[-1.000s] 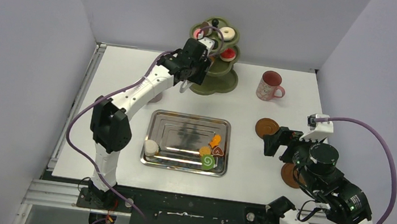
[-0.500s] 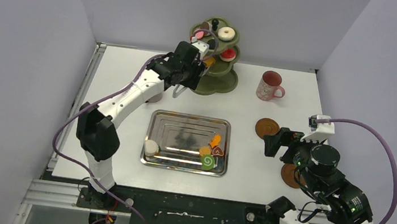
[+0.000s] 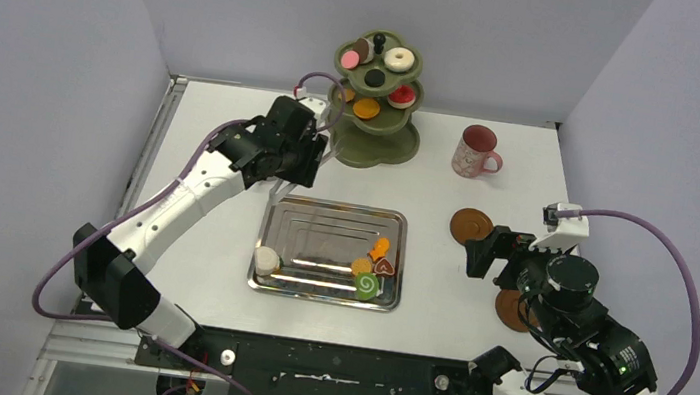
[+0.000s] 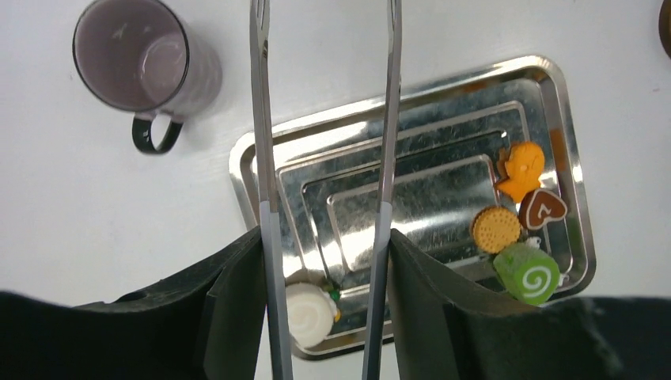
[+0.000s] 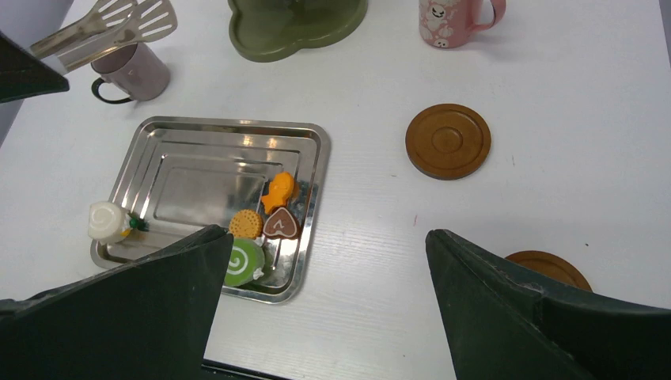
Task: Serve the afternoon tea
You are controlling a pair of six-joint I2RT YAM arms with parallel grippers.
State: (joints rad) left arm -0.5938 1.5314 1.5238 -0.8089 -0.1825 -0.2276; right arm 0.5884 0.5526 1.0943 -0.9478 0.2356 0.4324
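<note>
The white table point(image 3: 520, 178) filled the middle of the overhead view, and the olive-green three-tier stand point(image 3: 377, 150) stood at its top centre, already carrying a donut point(image 3: 400, 59), a pink macaron point(image 3: 350, 59) and a few other sweets. The steel tray point(image 3: 321, 234) lay at centre. The left gripper point(image 4: 324, 261) hung over the tray's upper left corner, clamped at a middling width on the metal tongs point(image 4: 265, 158). The tong arms stood apart with nothing between the tips. The right gripper point(image 5: 326, 237) waited at centre right with its jaws spread wide and empty. The pink mug point(image 3: 475, 153) sat at upper right, directly on the table. The mauve mug point(image 4: 142, 59) showed in the upper left of the left wrist view, also off any coaster. Two brown coasters lay bare at right, one point(image 3: 470, 225) beside the tray and one point(image 3: 512, 308) lower down. Five sweets remained on the tray: a white piece point(image 3: 266, 261) alone at lower left, and a green swirl roll point(image 3: 366, 285), a round biscuit point(image 3: 361, 265), a heart point(image 3: 384, 265) and an orange fish shape point(image 3: 380, 249) crowded at lower right. The step in hand looked like fetching the next sweet for the stand. That would call for lowering the tong tips either side of one piece, and the lone white piece seemed easiest to take.
</note>
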